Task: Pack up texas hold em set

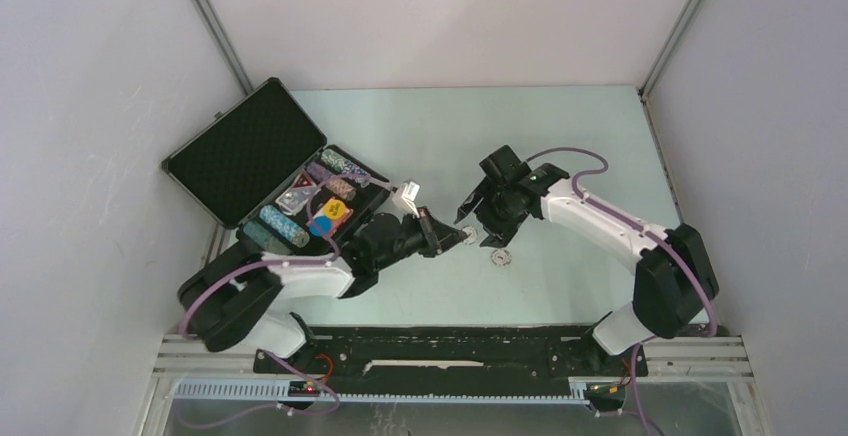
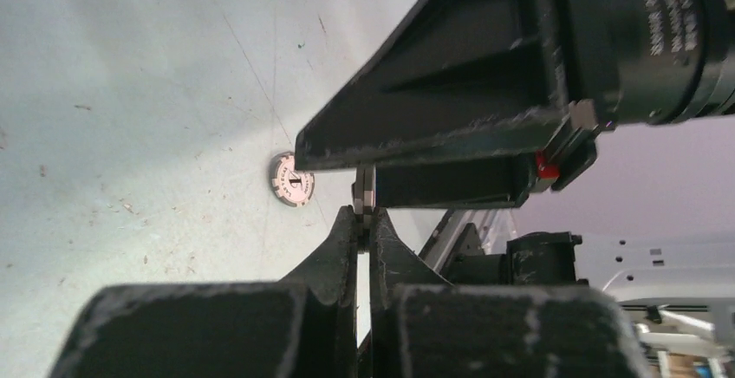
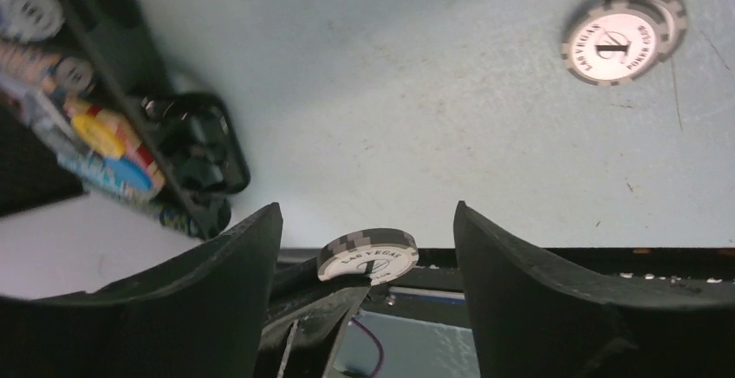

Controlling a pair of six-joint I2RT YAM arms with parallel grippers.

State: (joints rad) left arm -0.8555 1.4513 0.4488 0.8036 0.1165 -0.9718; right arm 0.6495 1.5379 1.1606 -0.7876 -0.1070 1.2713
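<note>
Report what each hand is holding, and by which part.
The left hand pinches a grey poker chip near one edge, gripped across its flat faces. The right hand stands open on either side of it, holding nothing.

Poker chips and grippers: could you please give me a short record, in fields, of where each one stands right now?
held chip: grey, marked Las Vegas, pinched by the left gripper
left gripper: shut on the held chip
right gripper: open, fingers either side of the held chip, not touching it
loose chips: two on the table, one partly over the other, face up, apart from both grippers
briefcase: open, lid up, chip rows inside
</note>
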